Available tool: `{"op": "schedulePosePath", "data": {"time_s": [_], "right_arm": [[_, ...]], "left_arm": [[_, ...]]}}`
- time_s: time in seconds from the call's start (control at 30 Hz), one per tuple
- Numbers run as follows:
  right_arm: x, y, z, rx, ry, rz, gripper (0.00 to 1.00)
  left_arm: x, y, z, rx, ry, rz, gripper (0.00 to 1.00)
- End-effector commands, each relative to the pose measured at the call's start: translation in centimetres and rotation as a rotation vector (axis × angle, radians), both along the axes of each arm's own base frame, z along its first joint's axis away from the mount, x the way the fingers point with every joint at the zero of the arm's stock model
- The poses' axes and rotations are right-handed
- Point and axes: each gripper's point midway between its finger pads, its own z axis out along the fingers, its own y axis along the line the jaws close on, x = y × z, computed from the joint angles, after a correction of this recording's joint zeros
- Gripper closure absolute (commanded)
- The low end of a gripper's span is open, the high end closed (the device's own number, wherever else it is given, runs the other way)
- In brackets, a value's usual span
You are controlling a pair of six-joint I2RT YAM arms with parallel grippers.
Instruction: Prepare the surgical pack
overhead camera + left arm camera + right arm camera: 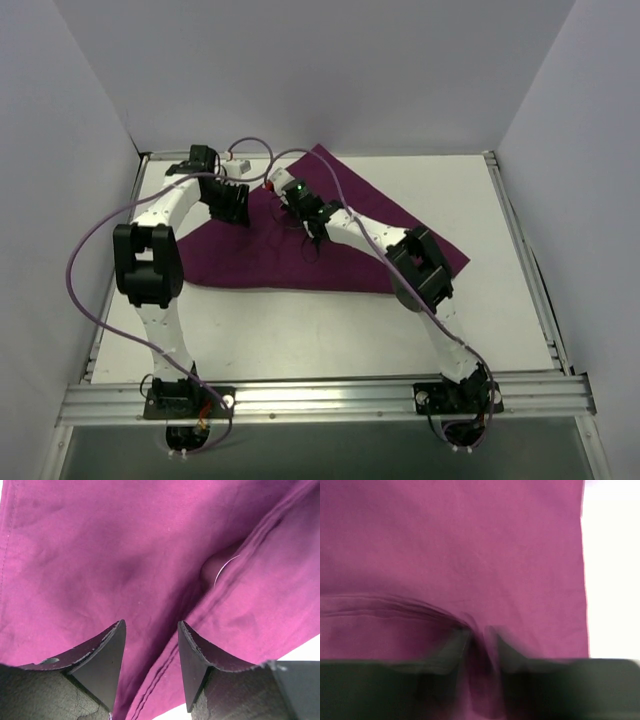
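We judge the wrapping to be well under way: the purple cloth lies across the far middle of the table, already folded over on itself into a rough triangle with one corner pointing away from the arms. No tray, gauze or instruments lie out in the open. The left wrist view shows a hemmed fold crossing the cloth and a rounded bulge beneath it, with a thin metal loop just peeking out, so we take it the contents sit inside the folds. What is left, as we read it, is closing the remaining flaps and tidying the bundle. The left gripper hangs low over the cloth's left part, its fingers apart and holding nothing, the hem running under the gap. The right gripper is down on the middle of the cloth; its wrist view is blurred, the fingers close to each other with a ridge of fabric at them, and we cannot tell whether they grip it. The table is plain white, boxed in by white walls, with an aluminium rail along the near edge.
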Motion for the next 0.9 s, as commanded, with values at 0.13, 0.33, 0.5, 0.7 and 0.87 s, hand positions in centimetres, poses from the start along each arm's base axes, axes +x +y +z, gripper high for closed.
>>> {"op": "schedulePosePath", "data": {"time_s": [0.13,0.33,0.5,0.7,0.87], "right_arm": [[3.5,-1.9,0.6,0.143,0.013,-0.118,0.24],[4.5,-0.4,8.6,0.502,0.035,-0.057,0.16],[2.7,-1.7,9.7,0.617,0.139,-0.007,0.33],[2.0,-3.6,6.3,0.766,0.315,0.08,0.93],[0.2,-1.4,2.3,0.815,0.472,0.25,1.0]], "left_arm": [[1.3,-2.0,0.8,-0.024,-0.033,-0.047,0.45],[1.3,-2.3,1.5,-0.005,-0.035,-0.056,0.45],[1.6,-3.6,3.9,-0.002,-0.087,-0.104,0.47],[2.6,-8.2,3.3,0.009,-0.11,-0.236,0.62],[3.5,-10.9,0.7,-0.024,-0.071,-0.306,0.62]]}}
